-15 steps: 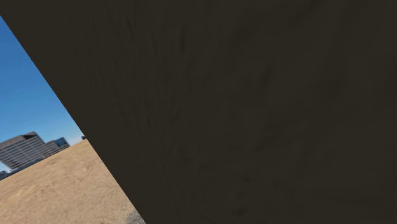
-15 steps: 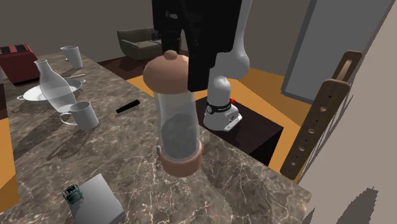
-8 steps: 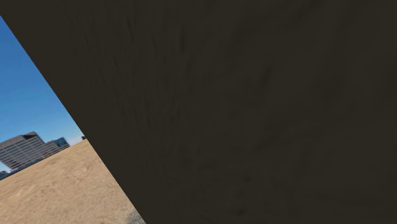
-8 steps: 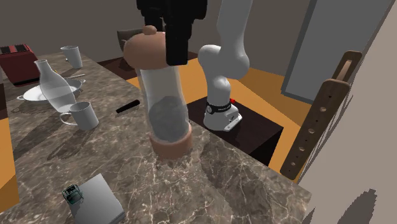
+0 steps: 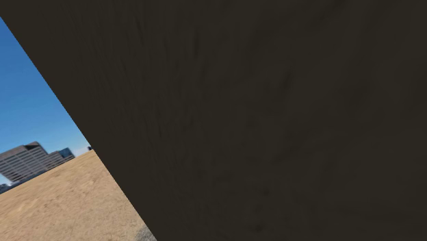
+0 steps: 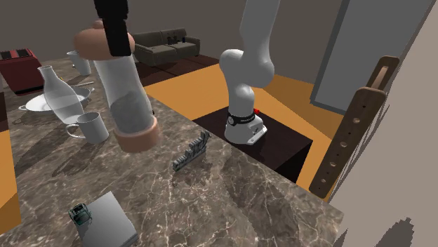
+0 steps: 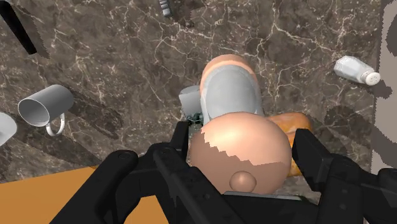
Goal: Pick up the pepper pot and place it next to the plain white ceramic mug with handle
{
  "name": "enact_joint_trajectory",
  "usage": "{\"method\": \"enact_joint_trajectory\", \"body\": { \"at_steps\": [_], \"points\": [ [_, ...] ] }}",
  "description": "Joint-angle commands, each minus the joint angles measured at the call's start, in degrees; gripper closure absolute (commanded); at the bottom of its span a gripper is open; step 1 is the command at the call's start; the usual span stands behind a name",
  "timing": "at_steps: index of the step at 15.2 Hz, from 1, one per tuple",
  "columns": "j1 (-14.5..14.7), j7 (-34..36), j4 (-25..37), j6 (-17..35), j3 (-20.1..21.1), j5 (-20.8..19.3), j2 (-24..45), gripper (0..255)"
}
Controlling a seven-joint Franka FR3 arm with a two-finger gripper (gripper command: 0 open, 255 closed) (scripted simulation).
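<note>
One tilted pepper pot (image 6: 126, 98), clamped at its cap by the tool (image 6: 116, 31), could have slipped or clipped the seemingly nearby mug (image 6: 93, 126).

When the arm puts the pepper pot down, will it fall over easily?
Probably. The pepper pot is tall and thin with a small round base, so a nudge could tip it. It might then roll across the smooth counter. Its see-through middle looks stiff and may be breakable.
</note>
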Motion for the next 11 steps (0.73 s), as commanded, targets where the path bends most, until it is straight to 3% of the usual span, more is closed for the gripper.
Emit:
{"method": "enact_joint_trajectory", "body": {
  "at_steps": [1,11],
  "points": [
    [-1.0,-2.9,-0.5,0.5,-1.9,-0.3,0.1,255],
    [-6.0,-15.5,3.7,1.0,-9.9,-2.6,5.2,255]
  ]
}}
